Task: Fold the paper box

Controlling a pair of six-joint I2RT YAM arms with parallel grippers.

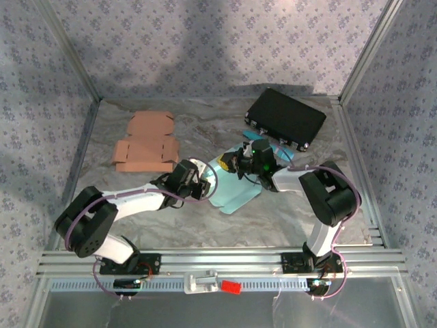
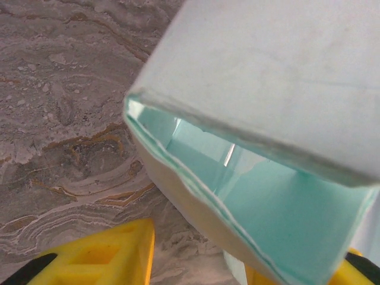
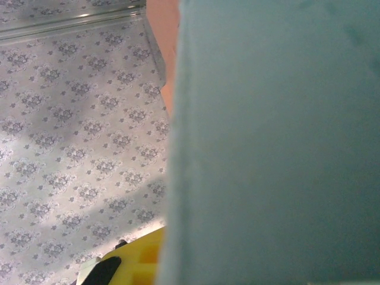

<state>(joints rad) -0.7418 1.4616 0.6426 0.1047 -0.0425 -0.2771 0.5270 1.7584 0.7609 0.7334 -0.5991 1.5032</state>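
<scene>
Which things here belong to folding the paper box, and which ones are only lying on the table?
For the job:
- teal box
- left pincer, at the box
- right pincer, at the box

Lying about:
- flat orange cardboard, far left
- black case, far right

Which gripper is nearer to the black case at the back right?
Right. The right gripper is just nearward and left of the black case; the left gripper lies farther left.
</scene>
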